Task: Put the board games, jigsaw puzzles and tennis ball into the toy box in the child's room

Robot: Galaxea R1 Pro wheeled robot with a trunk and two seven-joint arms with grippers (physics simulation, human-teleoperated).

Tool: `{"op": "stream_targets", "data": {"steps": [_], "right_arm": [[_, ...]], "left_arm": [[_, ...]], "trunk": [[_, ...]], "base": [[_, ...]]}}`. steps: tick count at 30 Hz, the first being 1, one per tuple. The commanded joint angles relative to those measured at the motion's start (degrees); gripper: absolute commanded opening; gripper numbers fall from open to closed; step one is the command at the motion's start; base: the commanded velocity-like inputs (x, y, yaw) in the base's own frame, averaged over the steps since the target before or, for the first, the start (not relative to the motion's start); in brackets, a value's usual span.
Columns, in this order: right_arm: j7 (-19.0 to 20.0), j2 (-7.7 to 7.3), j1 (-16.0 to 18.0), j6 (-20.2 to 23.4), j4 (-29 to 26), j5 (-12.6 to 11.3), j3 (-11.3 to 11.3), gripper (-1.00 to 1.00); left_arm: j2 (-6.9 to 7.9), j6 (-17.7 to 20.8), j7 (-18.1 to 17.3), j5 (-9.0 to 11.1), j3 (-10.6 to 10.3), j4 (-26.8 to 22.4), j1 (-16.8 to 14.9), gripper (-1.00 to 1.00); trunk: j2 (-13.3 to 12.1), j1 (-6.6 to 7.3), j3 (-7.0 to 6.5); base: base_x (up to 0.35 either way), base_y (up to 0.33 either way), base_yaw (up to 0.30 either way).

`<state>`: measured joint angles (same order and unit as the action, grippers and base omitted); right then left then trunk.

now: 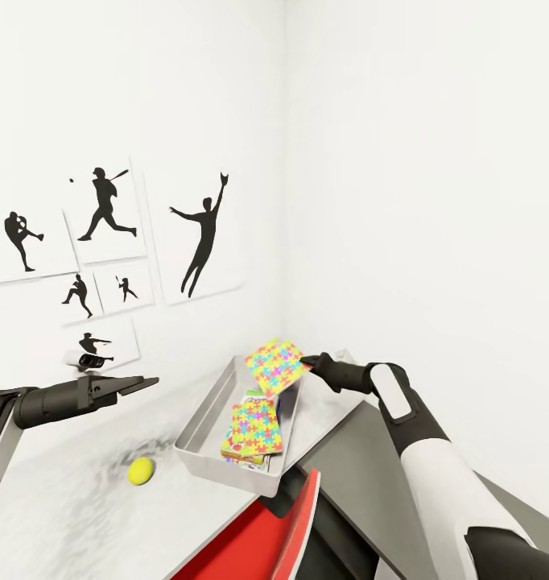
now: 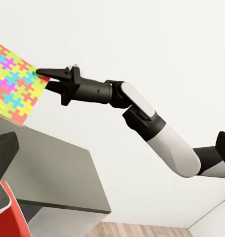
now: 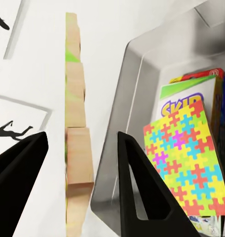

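We hold the puzzle by its edge in our right gripper, clamped, above the box. Released tilted, it could catch the rim and slide onto the table. Our left gripper, jaws wide open, hangs above the ball.

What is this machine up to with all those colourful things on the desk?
It is tidying toys into the grey toy box. Its right hand holds one jigsaw puzzle by its edge above the box. A second puzzle already lies inside on top of the board games. The tennis ball sits on the table beside the box, and the left hand hovers empty above it.
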<state>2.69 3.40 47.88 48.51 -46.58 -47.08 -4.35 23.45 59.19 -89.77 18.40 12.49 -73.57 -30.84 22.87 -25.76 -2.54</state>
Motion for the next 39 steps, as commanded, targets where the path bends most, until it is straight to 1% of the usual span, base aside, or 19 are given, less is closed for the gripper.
{"op": "stream_targets", "data": {"steps": [1,5,7,10,15,17,22,27,32,39], "right_arm": [[-0.14,0.12,0.02,0.32,0.0,0.25,-0.3,-1.0],[-1.02,0.33,0.26,0.09,0.24,0.23,-0.3,-1.0],[-1.88,0.57,0.64,0.02,1.62,0.18,-0.3,-1.0],[-3.21,2.33,1.98,-1.73,6.38,-0.15,-0.33,-1.0],[-3.82,5.98,2.59,-4.47,13.01,-0.37,-0.4,-1.0],[-3.91,6.59,2.64,-4.77,13.88,-0.58,-0.78,-1.0],[-4.0,6.59,2.58,-4.9,14.73,-0.79,-1.06,-1.0],[-3.95,6.59,2.57,-5.02,17.27,-0.74,-1.09,-1.0],[-4.02,6.59,2.57,-6.62,18.05,-0.74,-1.02,-1.0],[-4.06,6.59,2.57,-7.08,19.18,-0.68,-0.92,-1.0]], "left_arm": [[0.02,0.61,-0.23,-0.03,-0.01,0.01,-0.01,1.0],[0.02,0.61,-0.23,-0.03,-0.01,0.01,-0.01,1.0],[0.02,0.62,-0.23,0.0,-0.01,0.01,-0.01,1.0],[0.02,0.63,-0.23,-0.02,-0.01,0.01,-0.01,1.0],[0.02,0.66,-0.23,-0.03,-0.03,0.01,-0.01,1.0],[0.02,0.66,-0.23,0.0,-0.02,0.01,-0.01,1.0],[0.17,0.66,-0.23,0.05,-0.01,0.01,-0.01,1.0],[0.16,0.66,-0.23,0.06,-0.01,0.01,-0.01,1.0],[0.0,0.66,-0.23,-0.01,-0.07,0.01,-0.01,1.0],[-0.07,0.66,-0.23,-0.03,-0.1,0.01,-0.01,1.0]], "trunk": [[0.05,-0.02,0.03],[0.05,-0.02,0.03],[0.05,-0.02,0.03],[0.05,-0.02,0.03],[0.05,-0.02,0.03],[0.05,-0.02,0.03],[0.05,-0.02,0.03],[0.05,-0.02,0.03],[0.05,-0.02,0.03],[0.05,-0.02,0.03]], "base": [[0.0,0.0,0.0],[0.0,0.0,0.0],[0.0,0.0,0.0],[0.0,0.0,0.0],[0.0,0.0,0.0],[0.0,0.0,0.0],[0.0,0.0,0.0],[0.0,0.0,0.0],[0.0,0.0,0.0],[0.0,0.0,0.0]]}}
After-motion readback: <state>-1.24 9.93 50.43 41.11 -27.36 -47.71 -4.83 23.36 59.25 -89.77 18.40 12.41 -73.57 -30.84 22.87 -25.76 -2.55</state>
